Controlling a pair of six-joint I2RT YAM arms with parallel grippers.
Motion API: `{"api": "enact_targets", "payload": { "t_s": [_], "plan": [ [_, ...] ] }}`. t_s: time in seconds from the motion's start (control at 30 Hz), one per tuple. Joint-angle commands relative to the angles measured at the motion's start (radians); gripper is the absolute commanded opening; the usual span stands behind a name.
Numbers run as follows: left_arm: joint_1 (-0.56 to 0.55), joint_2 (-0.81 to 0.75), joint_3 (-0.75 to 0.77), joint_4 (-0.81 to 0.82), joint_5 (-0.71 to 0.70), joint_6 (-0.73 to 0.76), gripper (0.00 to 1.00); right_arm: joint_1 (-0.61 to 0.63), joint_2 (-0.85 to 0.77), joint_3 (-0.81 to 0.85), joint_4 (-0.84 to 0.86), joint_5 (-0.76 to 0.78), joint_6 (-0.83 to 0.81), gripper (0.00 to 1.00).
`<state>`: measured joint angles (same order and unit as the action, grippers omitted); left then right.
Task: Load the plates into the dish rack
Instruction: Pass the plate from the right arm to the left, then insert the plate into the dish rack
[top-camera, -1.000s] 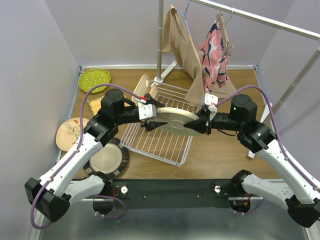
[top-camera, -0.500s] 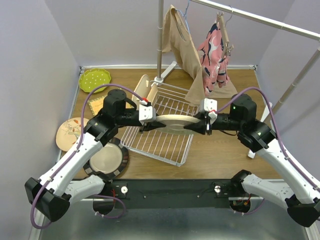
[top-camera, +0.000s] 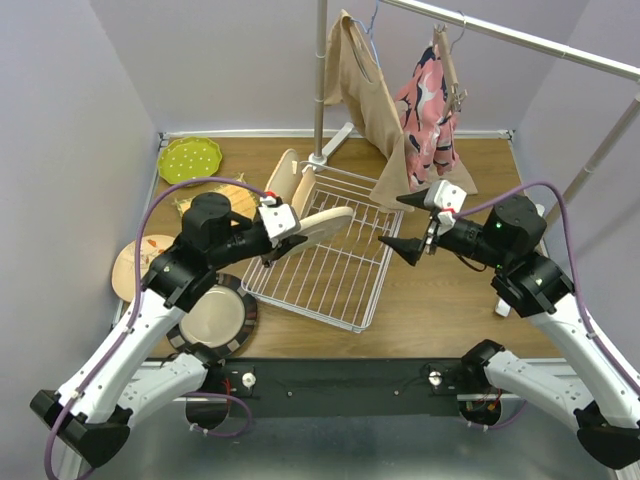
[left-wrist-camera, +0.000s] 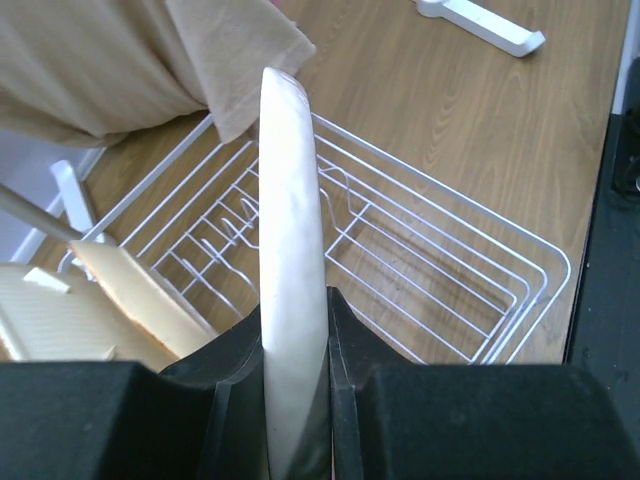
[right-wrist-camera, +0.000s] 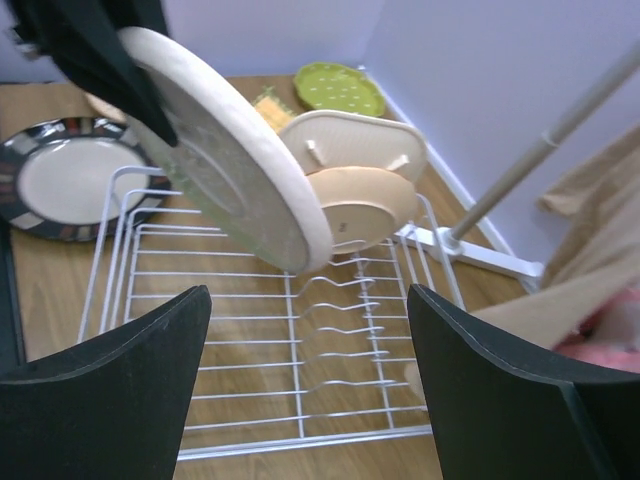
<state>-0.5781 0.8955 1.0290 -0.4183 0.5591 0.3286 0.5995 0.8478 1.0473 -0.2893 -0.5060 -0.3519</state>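
No writing, brand, number or sign can be read in any view. The left wrist block (top-camera: 271, 211), white with a red spot, and the right wrist block (top-camera: 446, 196) are too small to tell whether they carry any lettering.
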Motion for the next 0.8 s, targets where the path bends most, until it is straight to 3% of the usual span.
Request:
{"api": "enact_targets", "payload": {
  "t_s": [0.0, 0.1, 0.27, 0.5, 0.77],
  "plan": [
    [-0.005, -0.079, 0.025, 0.122, -0.057, -0.065, 0.0, -0.046, -0.038, -0.02, 0.03, 0.106, 0.039, 0.88],
    [-0.005, -0.063, 0.048, 0.148, -0.064, -0.126, 0.0, -0.078, -0.041, -0.043, 0.033, 0.122, 0.063, 0.88],
    [-0.005, 0.016, 0.126, 0.196, -0.143, -0.375, 0.0, -0.132, -0.055, -0.087, 0.056, 0.234, 0.181, 0.98],
    [-0.012, 0.138, 0.253, 0.156, -0.425, -0.672, 0.0, -0.161, -0.079, -0.164, 0.058, 0.254, 0.284, 0.98],
    [-0.063, 0.296, 0.356, 0.145, -0.597, -0.743, 0.0, -0.184, -0.079, -0.199, 0.076, 0.261, 0.324, 0.98]
  ]
}}
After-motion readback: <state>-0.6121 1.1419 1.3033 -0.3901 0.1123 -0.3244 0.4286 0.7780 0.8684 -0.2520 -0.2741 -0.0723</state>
